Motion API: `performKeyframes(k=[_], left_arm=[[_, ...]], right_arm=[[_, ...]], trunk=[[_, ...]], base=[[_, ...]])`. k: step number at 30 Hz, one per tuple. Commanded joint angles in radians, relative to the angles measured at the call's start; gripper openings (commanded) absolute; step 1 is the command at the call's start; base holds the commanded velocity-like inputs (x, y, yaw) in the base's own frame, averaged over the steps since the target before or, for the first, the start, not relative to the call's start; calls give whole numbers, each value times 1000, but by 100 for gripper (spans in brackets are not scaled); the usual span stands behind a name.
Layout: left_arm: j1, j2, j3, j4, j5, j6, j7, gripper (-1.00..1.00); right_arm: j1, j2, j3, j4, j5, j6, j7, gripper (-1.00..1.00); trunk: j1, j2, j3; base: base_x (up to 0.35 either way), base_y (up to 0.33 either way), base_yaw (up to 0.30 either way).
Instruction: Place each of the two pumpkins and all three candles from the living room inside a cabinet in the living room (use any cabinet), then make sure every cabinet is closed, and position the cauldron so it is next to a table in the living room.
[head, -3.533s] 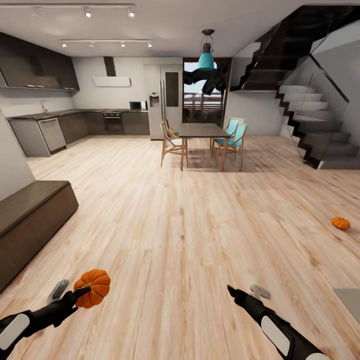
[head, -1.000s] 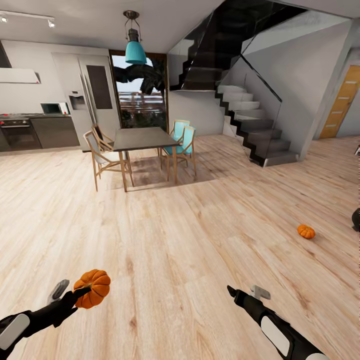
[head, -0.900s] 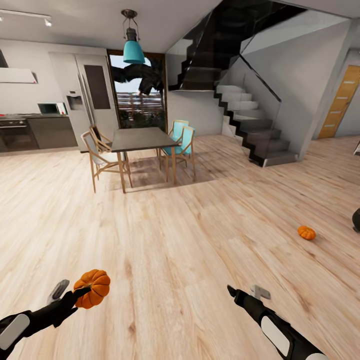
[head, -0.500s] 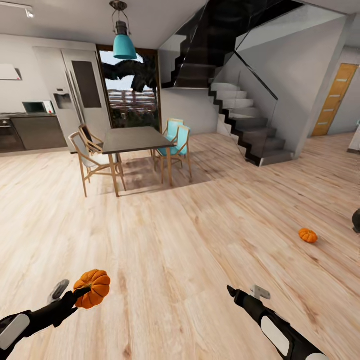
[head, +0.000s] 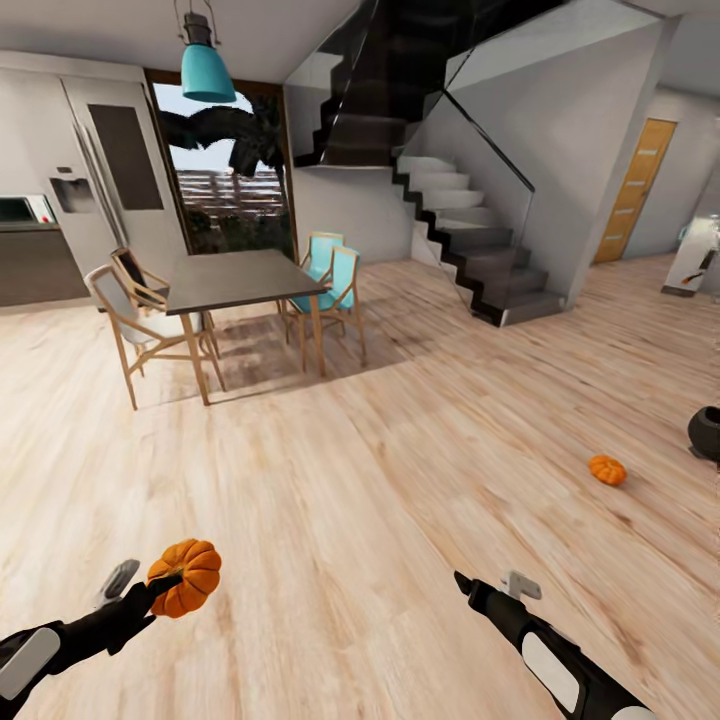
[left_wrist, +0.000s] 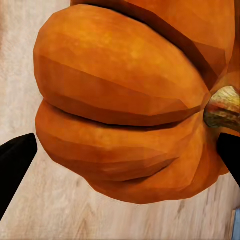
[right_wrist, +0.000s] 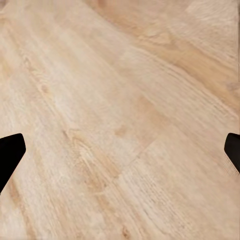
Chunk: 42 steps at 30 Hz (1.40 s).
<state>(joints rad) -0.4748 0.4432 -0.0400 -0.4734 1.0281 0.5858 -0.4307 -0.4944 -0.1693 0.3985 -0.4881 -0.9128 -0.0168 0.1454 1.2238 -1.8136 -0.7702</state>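
The wooden floor (head: 380, 480) stretches to a dining table (head: 240, 280) and stairs (head: 470, 260). A black cauldron (head: 706, 432) sits at the floor's right edge, a second pumpkin (head: 607, 469) some way to its left. The left hand (head: 140, 590) is clamped on a pumpkin (head: 186, 577). The right hand (head: 490, 585) hangs spread, empty.

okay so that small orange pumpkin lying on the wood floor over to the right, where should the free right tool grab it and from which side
Grip the small ribbed orange pumpkin across its round belly, coming down from above. It sits low on the bare wooden floor, so side access is poor. The open right tool holds nothing; the black cauldron stands apart from the pumpkin, probably out of the way.
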Motion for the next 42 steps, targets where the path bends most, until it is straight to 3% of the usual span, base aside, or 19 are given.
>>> performKeyframes(k=[1,9,42], left_arm=[[-1,1,-3,-1,15,5,0,-100],[-1,-13,-3,-1,15,-16,1,-100],[-1,-15,-3,-1,-1,-19,1,-100]], right_arm=[[-1,-1,6,0,-11,-2,1,100],[-1,-1,5,0,-12,-3,2,100],[-1,0,5,8,-11,-11,2,100]], trunk=[[0,0,-2],[0,0,-13],[0,0,-51]], base=[[342,20,-171],[342,4,-179],[342,-37,-209]])
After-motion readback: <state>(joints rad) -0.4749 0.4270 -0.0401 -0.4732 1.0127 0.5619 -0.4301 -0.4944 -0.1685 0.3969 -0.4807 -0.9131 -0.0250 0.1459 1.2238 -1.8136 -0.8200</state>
